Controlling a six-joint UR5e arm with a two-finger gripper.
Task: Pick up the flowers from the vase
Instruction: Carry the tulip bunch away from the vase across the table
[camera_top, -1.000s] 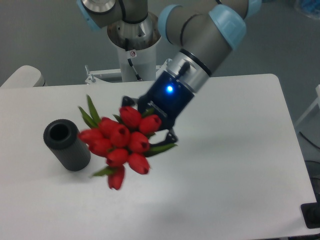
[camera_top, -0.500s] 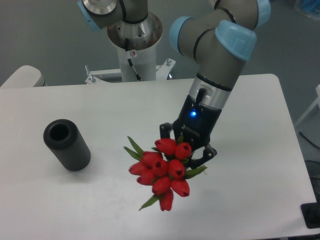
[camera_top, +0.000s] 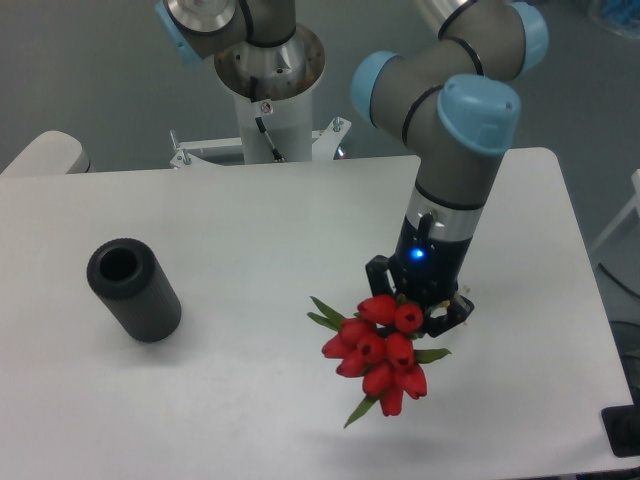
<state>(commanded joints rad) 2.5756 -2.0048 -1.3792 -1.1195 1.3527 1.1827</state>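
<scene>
The flowers (camera_top: 380, 352) are a bunch of red tulip buds with thin green leaves, held above the white table right of centre. My gripper (camera_top: 418, 303) is shut on their stems, which are hidden behind the buds, and it points down at a slant. The vase (camera_top: 132, 289) is a dark grey cylinder with an open, empty mouth, standing on the table at the far left, well apart from the flowers and the gripper.
The arm's white base column (camera_top: 268, 95) stands behind the table's far edge. The white table (camera_top: 300, 220) ends at right near a dark object (camera_top: 622, 430) at the lower right corner.
The gripper has carried the flowers from beside the vase to the right and toward the front of the table. The vase has not moved.
</scene>
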